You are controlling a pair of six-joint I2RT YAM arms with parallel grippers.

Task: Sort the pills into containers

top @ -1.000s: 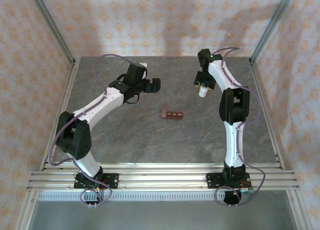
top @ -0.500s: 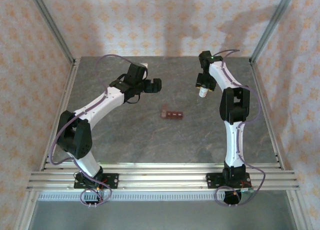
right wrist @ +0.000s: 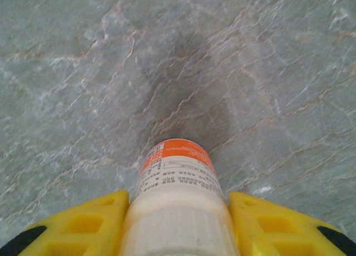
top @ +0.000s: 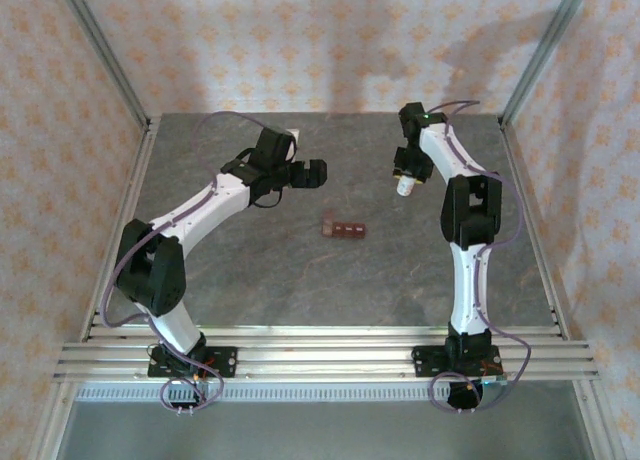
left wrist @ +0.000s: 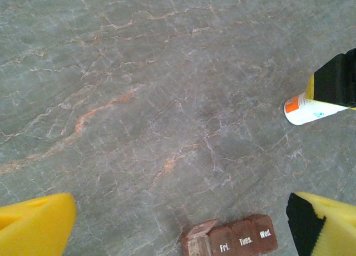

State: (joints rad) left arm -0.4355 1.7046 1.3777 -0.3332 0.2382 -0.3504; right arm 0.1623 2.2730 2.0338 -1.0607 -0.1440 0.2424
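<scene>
- The strip (top: 344,228) of four joined reddish-brown compartments lay flat on the table (top: 250,280), about midway between the two arms. Its long axis ran left to right, roughly along the near edge.
- In the left wrist view the strip (left wrist: 231,242) showed day labels on three shut lids, while the lid (left wrist: 199,230) at its left end stood raised.
- Beyond the strip and to its right, well apart from it, stood the white bottle (top: 405,185), orange end down on the table.
- The right gripper (top: 405,168) clasped that bottle (right wrist: 178,200), with a yellow pad (right wrist: 89,222) pressed to each side of it.
- Beyond the strip and to its left hovered the left gripper (top: 312,173), spread wide and holding nothing.
- Judgement: the bottle had to travel nearward and leftward to reach the open end compartment. The left gripper sat slightly nearer the strip and looked placed to steady it.
</scene>
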